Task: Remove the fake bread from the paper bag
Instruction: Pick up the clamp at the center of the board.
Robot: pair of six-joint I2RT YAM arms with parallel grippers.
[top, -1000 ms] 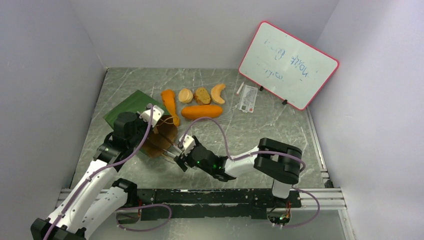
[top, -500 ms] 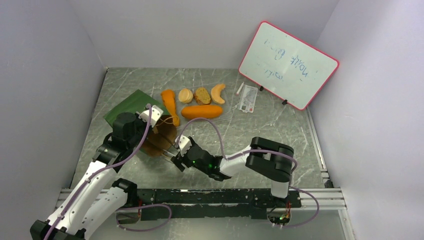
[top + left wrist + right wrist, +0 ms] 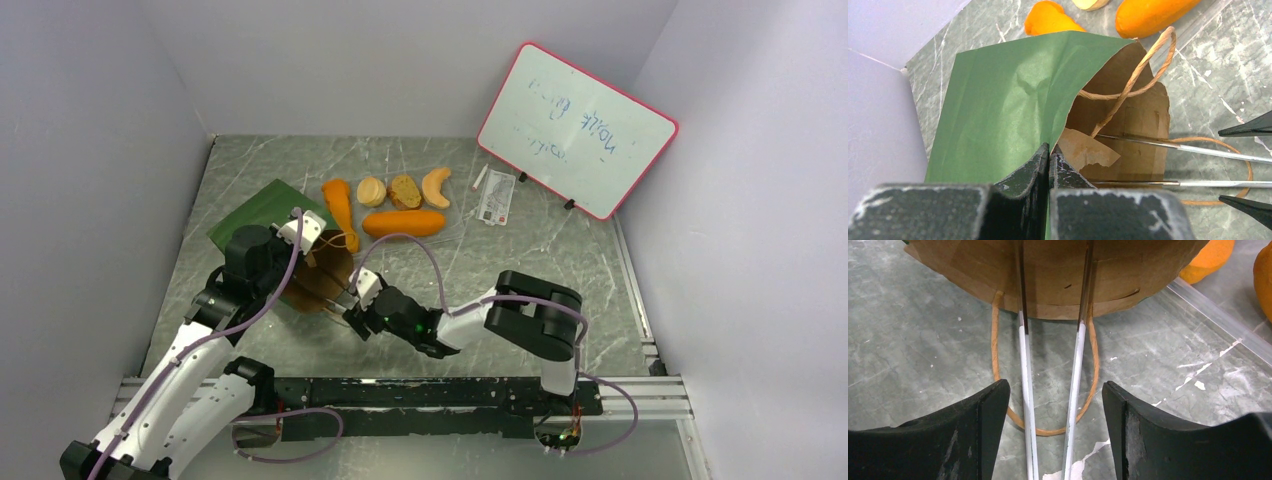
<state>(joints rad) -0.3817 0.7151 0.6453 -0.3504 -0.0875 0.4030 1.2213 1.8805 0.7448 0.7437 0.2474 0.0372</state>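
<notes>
At the bag mouth, my left gripper point(image 3: 1049, 159) is pinched closed on the green top edge of the paper bag point(image 3: 998, 95), which lies on its side. Right gripper point(image 3: 1055, 390) stands spread, its two thin rods point(image 3: 1024, 355) reaching inside, tips hidden. Only the top view shows all five fake bread point(image 3: 403, 222) pieces on the table beyond the bag, and a whiteboard point(image 3: 577, 130) with unreadable scrawl.

Paper bag point(image 3: 998, 100): dark green outside, brown kraft inside; cord handles point(image 3: 995, 340) tan.
Fake bread point(image 3: 403, 222): orange to tan.
Table point(image 3: 560, 250): grey, white-veined marbling.
Whiteboard point(image 3: 575, 130): white, pink frame.
</notes>
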